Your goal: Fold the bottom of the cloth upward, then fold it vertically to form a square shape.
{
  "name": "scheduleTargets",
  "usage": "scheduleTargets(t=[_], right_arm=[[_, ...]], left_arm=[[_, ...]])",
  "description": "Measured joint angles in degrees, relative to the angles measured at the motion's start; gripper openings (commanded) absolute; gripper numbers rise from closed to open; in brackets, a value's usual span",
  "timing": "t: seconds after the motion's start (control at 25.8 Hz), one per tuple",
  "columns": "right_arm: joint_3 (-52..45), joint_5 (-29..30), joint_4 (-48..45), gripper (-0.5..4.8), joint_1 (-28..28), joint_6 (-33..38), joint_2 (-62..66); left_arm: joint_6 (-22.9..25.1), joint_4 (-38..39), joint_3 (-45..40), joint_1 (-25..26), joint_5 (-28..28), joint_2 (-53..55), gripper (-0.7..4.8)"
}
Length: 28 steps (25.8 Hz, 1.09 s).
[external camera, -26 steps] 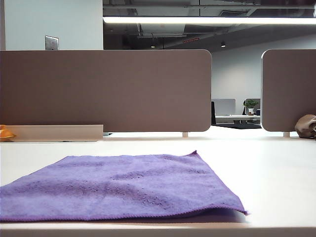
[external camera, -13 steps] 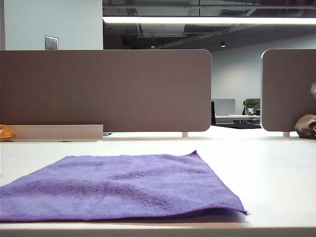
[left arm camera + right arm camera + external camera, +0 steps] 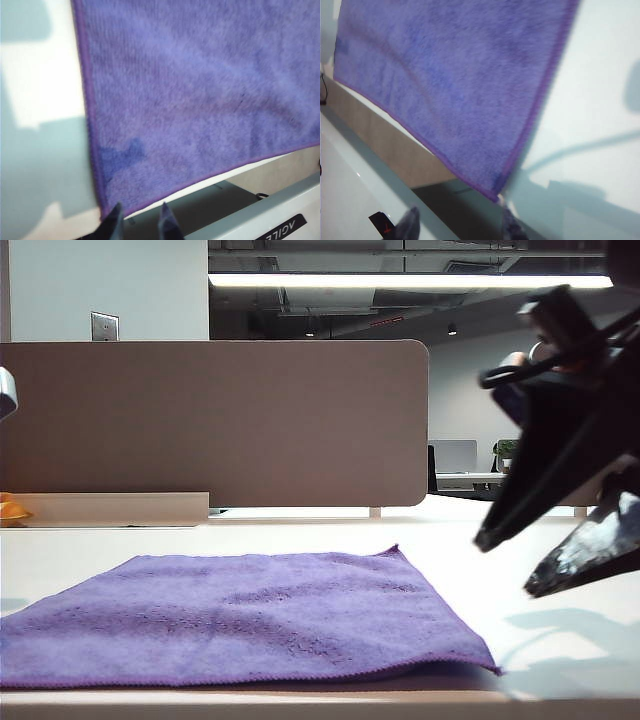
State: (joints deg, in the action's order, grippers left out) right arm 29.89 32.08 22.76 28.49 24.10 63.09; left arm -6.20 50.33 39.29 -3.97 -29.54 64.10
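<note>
Exterior view: purple cloth [image 3: 250,615] flat on white table [image 3: 560,570], lower left and centre of frame. Right gripper [image 3: 545,560] in air at right, fingers spread wide, holding nothing. Left gripper barely visible at left edge.

Left wrist view: left gripper [image 3: 140,222] above cloth's corner, fingers narrowly apart, empty.

Right wrist view: right gripper [image 3: 460,225] fingers wide, above the other near corner.

An open-plan office: grey desk dividers [image 3: 215,420] stand along the far edge of the white table [image 3: 300,535], with strip lights [image 3: 400,281], exposed ceiling and more desks [image 3: 470,478] beyond.
</note>
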Motion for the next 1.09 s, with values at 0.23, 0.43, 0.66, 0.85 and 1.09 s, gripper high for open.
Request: scheduleTargets(t=[0.23,0.43,0.66,0.85,1.09], right_arm=[[0.0,-0.5,-0.2,2.14,-0.1,0.1,1.4],[0.0,-0.6,-0.2,2.14,-0.1,0.1,1.8],[0.0,-0.5,-0.2,2.14,-0.1,0.1,3.3],[0.0,0.4,-0.2,2.14,-0.1,0.1,6.1],[0.0,1.0,-0.9,2.14,-0.1,0.1,7.6]], left_arm=[[0.0,-1.5,-4.2,0.0,0.2,0.1,1.25],[-1.7,-4.8,-5.8,0.2,0.2,0.6,1.25],[-3.3,-4.4,-5.8,0.2,0.3,3.2,1.25],[-3.7,-4.1,-5.9,0.2,1.3,7.3,1.25],[-3.7,-3.8,-5.7,0.1,0.1,9.1,1.25]])
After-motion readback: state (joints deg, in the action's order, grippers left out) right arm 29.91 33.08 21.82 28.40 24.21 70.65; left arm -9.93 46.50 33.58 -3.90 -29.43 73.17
